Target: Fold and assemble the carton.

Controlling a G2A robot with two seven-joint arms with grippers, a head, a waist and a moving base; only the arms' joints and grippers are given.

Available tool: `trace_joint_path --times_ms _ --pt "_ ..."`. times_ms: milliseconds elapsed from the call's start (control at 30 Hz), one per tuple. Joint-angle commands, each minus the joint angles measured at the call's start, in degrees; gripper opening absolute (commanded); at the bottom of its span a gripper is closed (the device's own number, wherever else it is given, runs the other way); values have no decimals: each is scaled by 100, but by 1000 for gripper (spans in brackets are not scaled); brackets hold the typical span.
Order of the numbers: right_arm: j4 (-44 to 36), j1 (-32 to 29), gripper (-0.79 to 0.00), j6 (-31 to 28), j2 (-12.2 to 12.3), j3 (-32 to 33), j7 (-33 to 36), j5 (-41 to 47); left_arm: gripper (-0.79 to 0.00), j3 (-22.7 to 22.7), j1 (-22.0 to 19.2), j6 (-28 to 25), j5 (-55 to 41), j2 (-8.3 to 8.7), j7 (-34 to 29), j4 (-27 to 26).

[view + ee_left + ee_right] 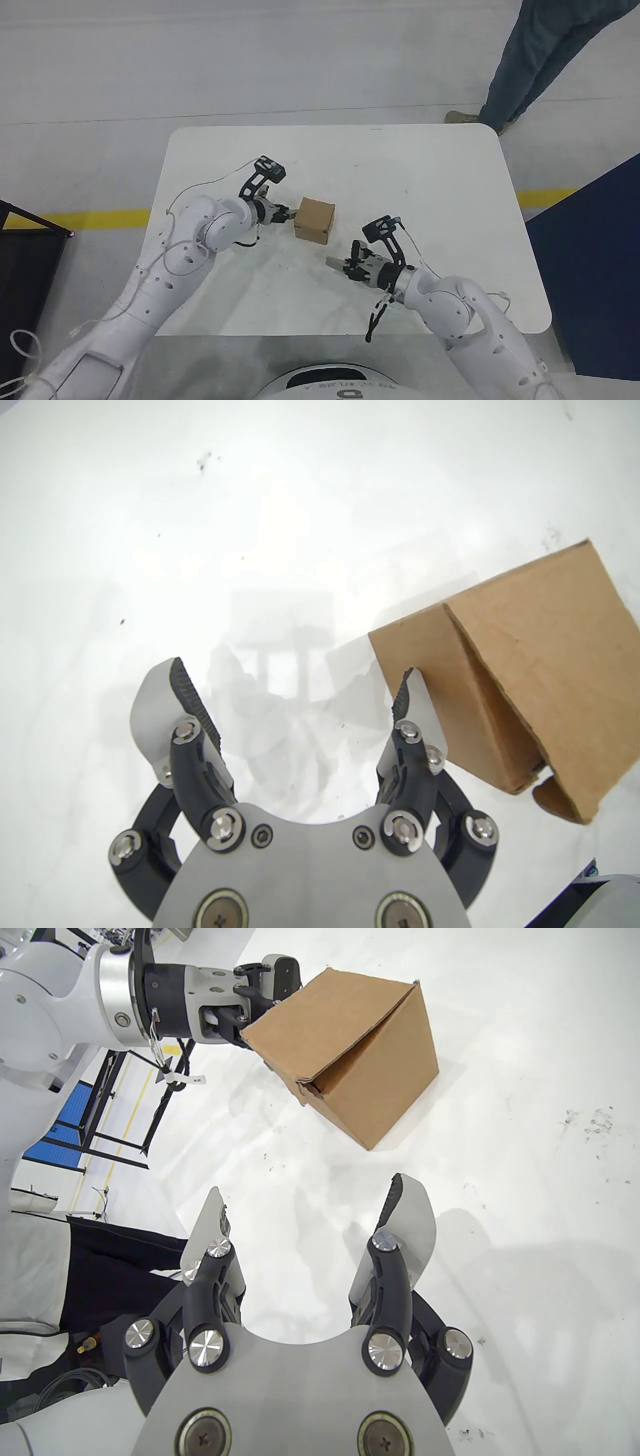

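While my left tool (295, 672), spread apart and empty, touches the carton (314, 220) at its 9 o'clock side, mid-surface (440, 170), my right tool (307, 1188), likewise spread, hangs near at 5 o'clock. Risk: an unbraced push may slide the carton and spring its gaping flap (320, 1028).

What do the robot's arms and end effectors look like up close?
The left arm and right arm have smooth, rounded white shells with thin cables along them. The left end effector and right end effector each have a silver base plate, black linkages with shiny round pins, and two curved silver fingers lined with black ribbed pads.
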Motion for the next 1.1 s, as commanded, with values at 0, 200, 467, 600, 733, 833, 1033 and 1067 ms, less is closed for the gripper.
trace_joint_path --times_ms 0,200,467,600,733,833,1033,1067 --pt "-35 -67 -200 -23 13 74 -24 63 0 254 -258 -88 -44 -103 20 222" --pt "-104 -304 -197 -133 57 326 -85 360 0 818 -829 -280 -361 -427 250 746" --pt "122 -316 -219 726 -8 618 -964 1130 0 541 -851 -318 -507 -438 609 971" --pt "448 -57 -212 798 -29 519 -998 978 0 -37 -344 -490 -520 -213 542 522" --pt "681 259 -222 770 -66 296 -1053 716 0 -826 446 -934 -729 74 247 -246" --pt "797 479 -228 742 -100 154 -1168 583 0 -1435 1063 -1141 -823 262 -2 -832" --pt "1065 937 -249 667 -168 -129 -1166 425 0 -2048 1918 -1181 -827 444 -280 -1645" --pt "1126 1008 -262 623 -182 -188 -1071 514 0 -2068 1985 -1178 -824 454 -301 -1715"
